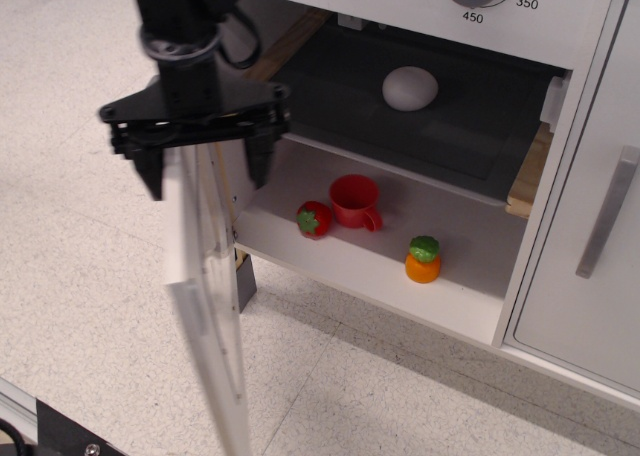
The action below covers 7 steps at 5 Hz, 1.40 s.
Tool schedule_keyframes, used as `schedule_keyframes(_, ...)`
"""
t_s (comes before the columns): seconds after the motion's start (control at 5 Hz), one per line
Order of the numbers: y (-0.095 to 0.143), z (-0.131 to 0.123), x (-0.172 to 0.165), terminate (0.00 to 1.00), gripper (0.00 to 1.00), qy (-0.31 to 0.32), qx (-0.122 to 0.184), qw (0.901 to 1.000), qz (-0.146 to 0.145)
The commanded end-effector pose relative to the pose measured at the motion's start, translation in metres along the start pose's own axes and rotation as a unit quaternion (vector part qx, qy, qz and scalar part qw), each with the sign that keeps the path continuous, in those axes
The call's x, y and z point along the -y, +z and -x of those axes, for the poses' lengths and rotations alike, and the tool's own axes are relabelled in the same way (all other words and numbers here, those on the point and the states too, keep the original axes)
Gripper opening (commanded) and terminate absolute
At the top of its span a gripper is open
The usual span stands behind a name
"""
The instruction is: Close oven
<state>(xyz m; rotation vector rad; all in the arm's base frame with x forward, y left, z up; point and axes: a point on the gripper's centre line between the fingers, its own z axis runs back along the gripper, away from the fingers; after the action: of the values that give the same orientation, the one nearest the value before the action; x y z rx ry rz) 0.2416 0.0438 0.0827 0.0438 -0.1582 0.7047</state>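
The white oven (400, 156) gapes, its windowed door (210, 296) edge-on between the fingers of the wide-open, empty tool (205, 171).

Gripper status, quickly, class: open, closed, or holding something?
Gripper: open, fingers straddling the top edge of the oven door, not clamped on it.

oven (420, 166) door ajar, tool (205, 171) astride
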Motion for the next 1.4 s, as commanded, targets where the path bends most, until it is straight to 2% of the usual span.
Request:
schedule_keyframes(0.0, 0.011, -0.019, 0.061, 0.0, 1.0, 0.079, 0.014, 0.9965, 0.023)
schedule_keyframes(0.2, 0.01, -0.026, 0.09, 0.0, 1.0, 0.144, 0.014, 0.9891, 0.026)
schedule_keyframes(0.4, 0.006, -0.031, 0.115, 0.0, 1.0, 0.172, 0.017, 0.9847, 0.026)
schedule_keyframes(0.6, 0.006, -0.037, 0.125, 0.0, 1.0, 0.18, 0.025, 0.9829, 0.032)
schedule_keyframes(1.0, 0.035, -0.035, 0.104, 0.0, 1.0, 0.179, 0.036, 0.982, 0.048)
schedule_keyframes(1.2, 0.057, -0.034, 0.097, 0.0, 1.0, 0.153, 0.041, 0.9831, 0.091)
